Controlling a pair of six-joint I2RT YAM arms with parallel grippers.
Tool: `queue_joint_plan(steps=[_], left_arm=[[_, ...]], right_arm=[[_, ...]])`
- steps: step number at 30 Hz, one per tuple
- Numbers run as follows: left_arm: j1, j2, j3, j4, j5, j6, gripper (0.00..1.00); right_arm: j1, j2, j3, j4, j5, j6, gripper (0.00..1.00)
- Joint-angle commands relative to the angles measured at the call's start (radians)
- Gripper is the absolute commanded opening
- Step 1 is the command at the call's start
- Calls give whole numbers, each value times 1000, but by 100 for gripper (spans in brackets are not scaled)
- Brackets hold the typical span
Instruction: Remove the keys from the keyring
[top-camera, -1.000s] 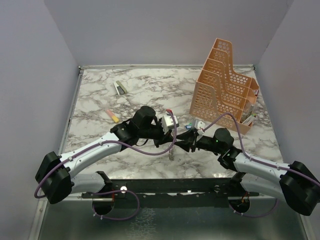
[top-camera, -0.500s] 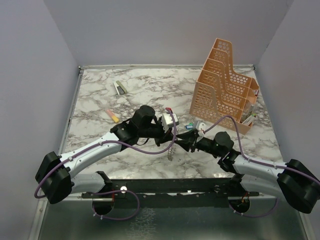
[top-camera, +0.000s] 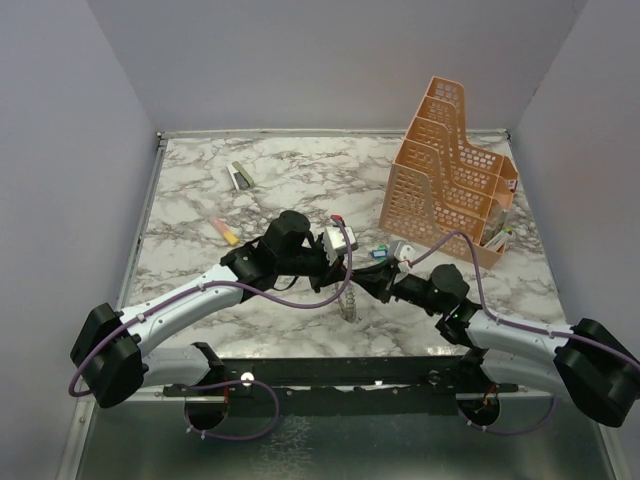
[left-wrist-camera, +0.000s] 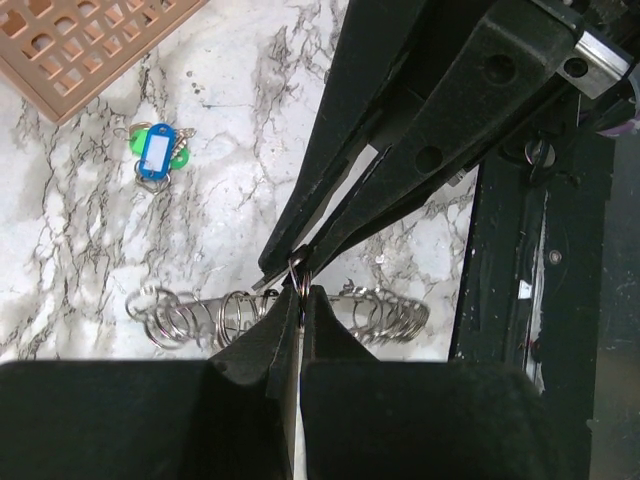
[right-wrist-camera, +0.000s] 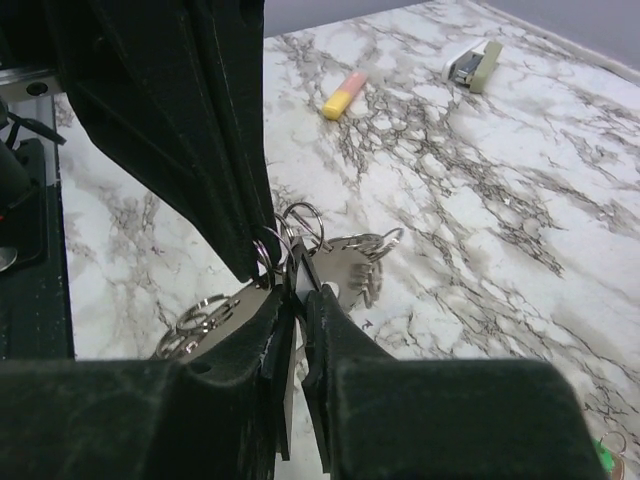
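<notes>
1. My left gripper (left-wrist-camera: 301, 295) is clenched on the keyring (left-wrist-camera: 380, 318) — centre, by the table's (top-camera: 200, 180) near edge.
2. My right gripper (right-wrist-camera: 298, 286) pinches one key (right-wrist-camera: 350, 262) (tips nearly touching).
3. I'd steady the left, then slide the key off slowly — no yanking.

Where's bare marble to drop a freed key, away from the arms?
Back centre, between stapler and orange organizer; left edge, behind the highlighter. Crowded mid-table: left fingers and right fingers pinch the keyring, blue tag beside.
</notes>
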Motion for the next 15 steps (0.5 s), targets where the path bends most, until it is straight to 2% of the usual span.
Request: queue_joint_plan(steps=[1, 6, 8, 15], left_arm=[[-4, -19, -7, 42, 14, -4, 0], [-5, -24, -7, 29, -16, 3, 0], [-5, -25, -7, 29, -21, 6, 1], [-3, -46, -11, 4, -68, 29, 20]], right_arm=[[7, -51, -5, -33, 69, -34, 11], [6, -103, 11, -125, 88, -63, 1], [6, -122, 26, -166, 92, -71, 0], [6, -194, 101, -357, 108, -125, 1]])
